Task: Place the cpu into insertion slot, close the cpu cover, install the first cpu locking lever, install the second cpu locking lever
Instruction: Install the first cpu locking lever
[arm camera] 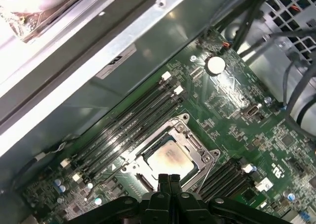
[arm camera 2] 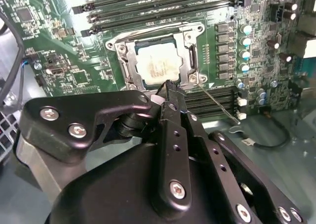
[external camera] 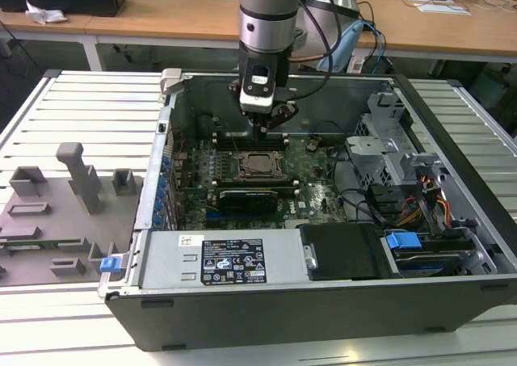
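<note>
Exterior view: pale slatted metal counter (external camera: 81, 115) carries a big dark-grey open PC case (external camera: 323, 309). The green motherboard (external camera: 315, 180) lies flat inside it. The grey robot arm comes down w/ its black gripper (external camera: 271, 125) low over the board, just beside the socket's far edge. Can't tell contact from here.

The thin silver-grey metal cpu cover (arm camera 2: 129, 61) is folded down flat around the cpu (arm camera 2: 157, 66), a small square chip w/ a silvery, smudged top. The chip is already seated in the insertion slot (arm camera 2: 189, 61), whose black frame peeks out at the cover's window edge.

Key relation: in the second wrist view the fingertips sit at one corner of the cover, right by a screw, w/ the cpu straight ahead of them. From that corner a thin bare wire lever (arm camera 2: 217, 101) slants away, its long axis diagonally across the neighbouring bank of black memory slots (arm camera 2: 207, 98). It looks unlatched, I'd judge, so the cpu and cover steps are done and the levers are not.

The first wrist view adds what the other lacks. It shows the fingers (arm camera: 165, 182) head-on, pressed together w/ nothing between them, and the cpu (arm camera: 169, 159) directly beyond.
</note>
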{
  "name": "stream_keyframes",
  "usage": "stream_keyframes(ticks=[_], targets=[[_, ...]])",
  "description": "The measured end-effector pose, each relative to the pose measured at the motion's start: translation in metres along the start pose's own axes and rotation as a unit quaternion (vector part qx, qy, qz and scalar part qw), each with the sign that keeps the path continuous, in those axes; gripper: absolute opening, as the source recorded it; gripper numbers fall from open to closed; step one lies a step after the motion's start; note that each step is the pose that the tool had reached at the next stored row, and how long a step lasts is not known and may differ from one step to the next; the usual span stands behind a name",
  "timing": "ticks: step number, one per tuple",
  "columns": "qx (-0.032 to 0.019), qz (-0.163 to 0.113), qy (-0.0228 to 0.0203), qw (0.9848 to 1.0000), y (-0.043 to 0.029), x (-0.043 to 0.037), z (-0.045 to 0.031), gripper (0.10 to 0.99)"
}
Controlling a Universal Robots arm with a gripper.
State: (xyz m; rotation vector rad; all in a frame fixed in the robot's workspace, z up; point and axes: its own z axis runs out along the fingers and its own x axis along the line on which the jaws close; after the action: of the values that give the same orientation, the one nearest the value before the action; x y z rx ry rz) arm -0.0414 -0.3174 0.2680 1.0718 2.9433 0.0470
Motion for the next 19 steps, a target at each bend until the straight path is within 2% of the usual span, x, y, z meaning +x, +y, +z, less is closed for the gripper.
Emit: stream_keyframes(ticks=[5,8,14,16,18,19], targets=[[0.0001,-0.036,0.0011,0.9993,0.0,0.0,0.0,0.106],[0.0001,-0.058,0.0018,0.9983,0.0,0.0,0.0,0.106],[-0.0004,-0.098,0.0022,0.9952,0.0,0.0,0.0,0.106],[-0.0023,-0.111,0.0,0.9938,0.0,0.0,0.0,0.106],[-0.0037,-0.134,-0.0014,0.9909,0.0,0.0,0.0,0.106],[-0.0038,-0.152,-0.0008,0.9884,0.0,0.0,0.0,0.106]])
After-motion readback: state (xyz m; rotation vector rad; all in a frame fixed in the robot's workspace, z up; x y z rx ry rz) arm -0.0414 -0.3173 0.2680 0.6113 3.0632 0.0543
